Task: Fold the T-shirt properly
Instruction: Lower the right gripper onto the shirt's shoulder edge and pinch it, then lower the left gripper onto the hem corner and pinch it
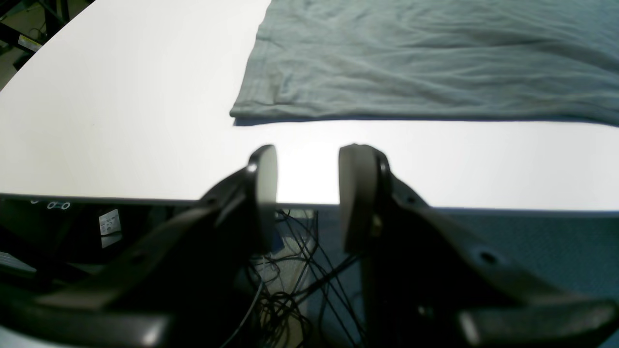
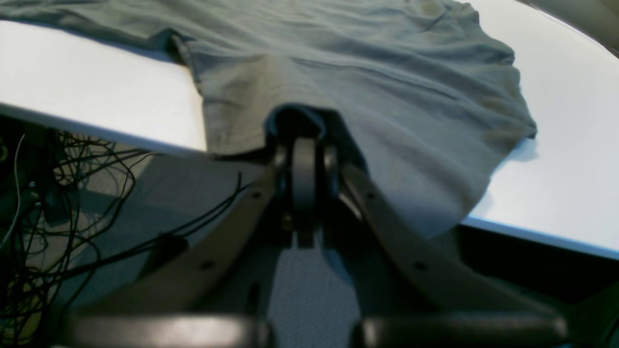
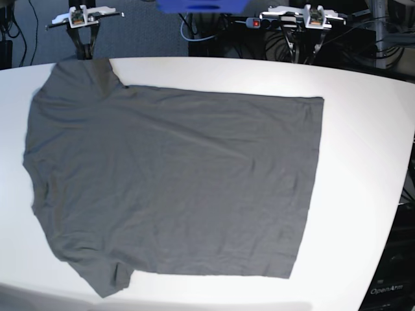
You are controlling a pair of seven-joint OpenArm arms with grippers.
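The T-shirt (image 3: 175,181) lies spread on the table (image 3: 363,129), right gripper (image 2: 303,145) clamped on its sleeve at the table edge to begin a fold, left gripper (image 1: 307,193) empty, fingers apart, just short of the hem.

Only legible marking: "OpenArm" in pale letters on dark equipment (image 3: 391,289) at base view's lower right corner; white sticker (image 1: 110,223) under table edge in left wrist view too blurred to read.
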